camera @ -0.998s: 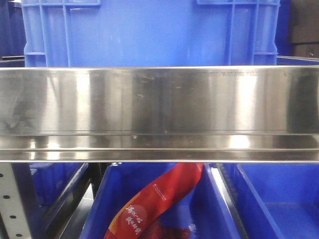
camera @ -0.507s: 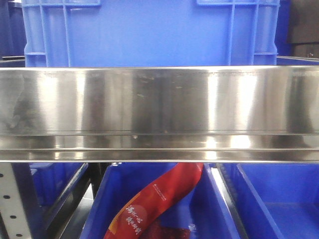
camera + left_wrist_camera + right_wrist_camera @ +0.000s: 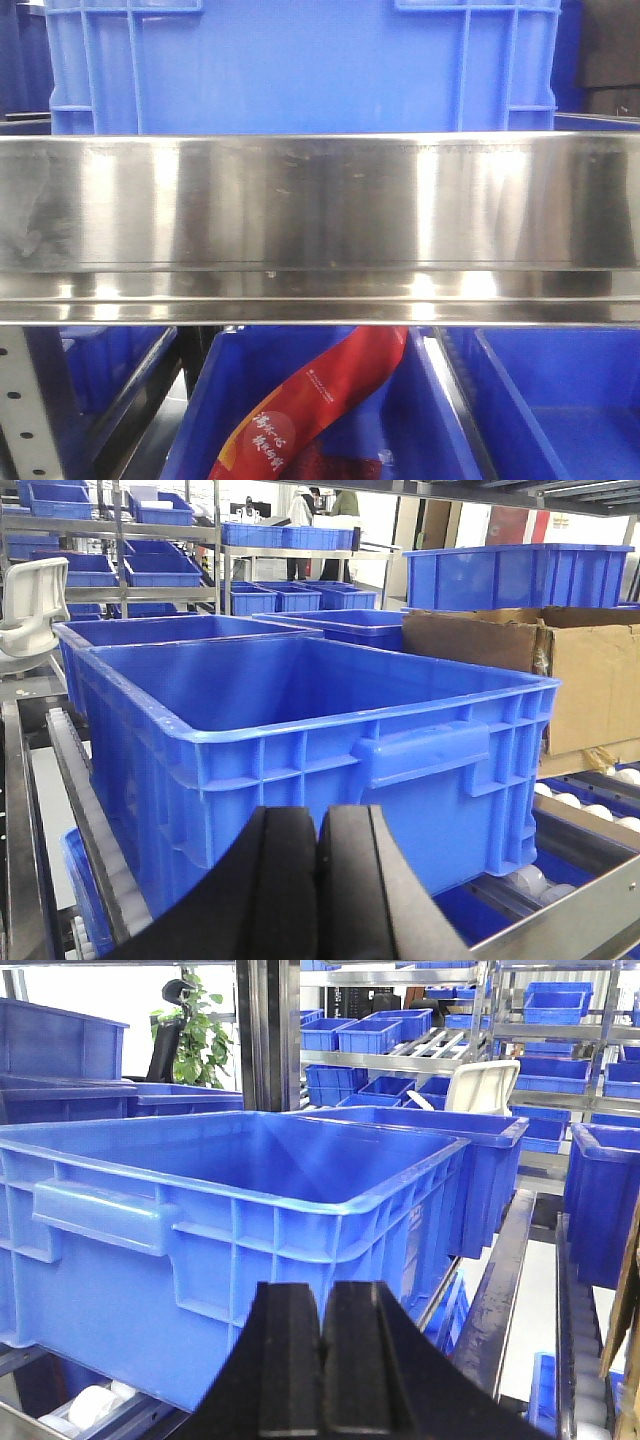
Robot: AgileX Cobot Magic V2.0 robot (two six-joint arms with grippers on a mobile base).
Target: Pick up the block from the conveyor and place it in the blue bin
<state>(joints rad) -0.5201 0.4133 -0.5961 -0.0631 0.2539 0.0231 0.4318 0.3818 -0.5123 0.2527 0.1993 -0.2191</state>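
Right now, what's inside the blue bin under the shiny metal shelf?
A red packet with white writing lies slanted in the lower blue bin. The metal shelf covers the bin's back part.

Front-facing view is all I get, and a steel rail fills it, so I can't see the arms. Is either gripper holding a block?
Observer: No. The left gripper is shut, with nothing between its fingers.
Operator: And the right one?
Observer: The right gripper is shut and empty as well.
Operator: What is in front of the left one?
Observer: A large blue bin sits right ahead of it. No block shows in the part of its inside that is visible.
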